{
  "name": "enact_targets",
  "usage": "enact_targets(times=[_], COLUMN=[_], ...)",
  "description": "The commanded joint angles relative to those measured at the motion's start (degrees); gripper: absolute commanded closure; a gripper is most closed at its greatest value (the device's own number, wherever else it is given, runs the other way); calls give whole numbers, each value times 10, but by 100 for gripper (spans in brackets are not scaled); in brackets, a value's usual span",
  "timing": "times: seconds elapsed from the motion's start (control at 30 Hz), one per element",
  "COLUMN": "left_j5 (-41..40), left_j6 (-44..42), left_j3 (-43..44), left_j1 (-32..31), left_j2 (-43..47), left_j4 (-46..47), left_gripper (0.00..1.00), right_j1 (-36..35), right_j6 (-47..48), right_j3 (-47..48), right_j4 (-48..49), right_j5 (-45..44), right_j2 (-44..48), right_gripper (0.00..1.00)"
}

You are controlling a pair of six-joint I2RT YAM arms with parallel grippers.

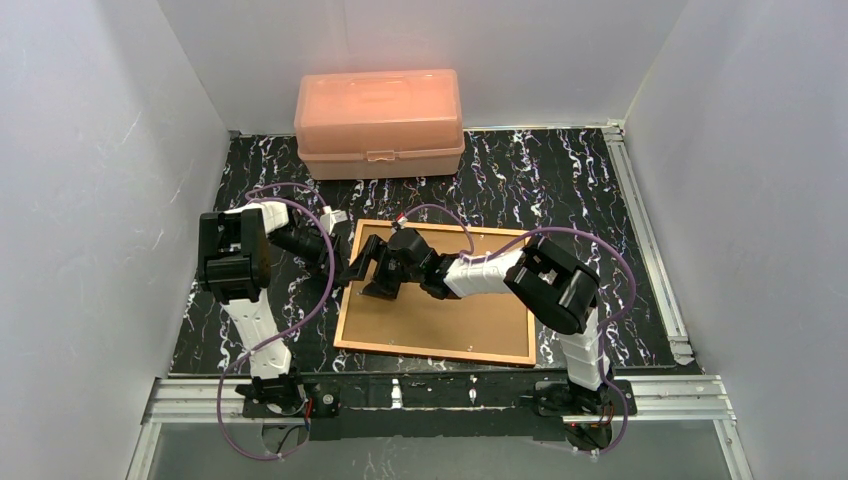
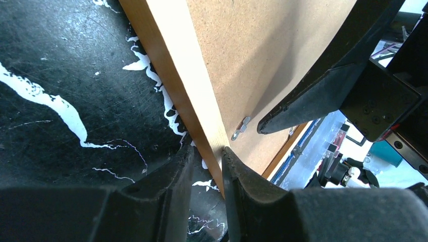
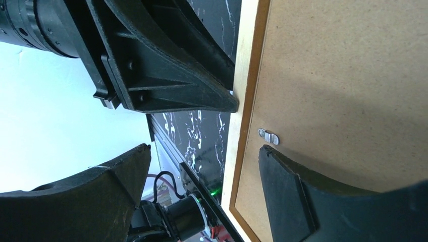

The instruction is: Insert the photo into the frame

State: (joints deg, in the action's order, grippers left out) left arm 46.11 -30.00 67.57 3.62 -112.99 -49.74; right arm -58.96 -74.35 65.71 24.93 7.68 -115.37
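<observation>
Thin orange-brown frame (image 2: 184,85), back up

1. I see a black worktop (image 1: 560,175) with white marbling.
2. The frame (image 1: 430,352) lies flat on it, back side up, toward the near edge.
3. A pink box (image 1: 380,120) sits at the far edge, apart from the frame.

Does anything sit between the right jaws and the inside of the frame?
Yes: the brown backing board fills the frame and covers its inside, with a metal clip on the board by the left rail.
</observation>
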Motion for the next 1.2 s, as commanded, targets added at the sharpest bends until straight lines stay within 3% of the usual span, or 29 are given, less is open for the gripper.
enact_targets(times=[0.0, 1.17], left_j5=[-8, -30], left_j6=[-10, -26], left_j3=[6, -3], left_j1=[-3, -5], left_j2=[0, 13], left_j4=[-8, -5], left_gripper=[75, 82], right_j1=[-3, -14], right_j6=[8, -10], right_j3=[16, -1], right_j4=[-8, -31], right_j5=[-2, 4], right_j2=[0, -2], right_gripper=[15, 14])
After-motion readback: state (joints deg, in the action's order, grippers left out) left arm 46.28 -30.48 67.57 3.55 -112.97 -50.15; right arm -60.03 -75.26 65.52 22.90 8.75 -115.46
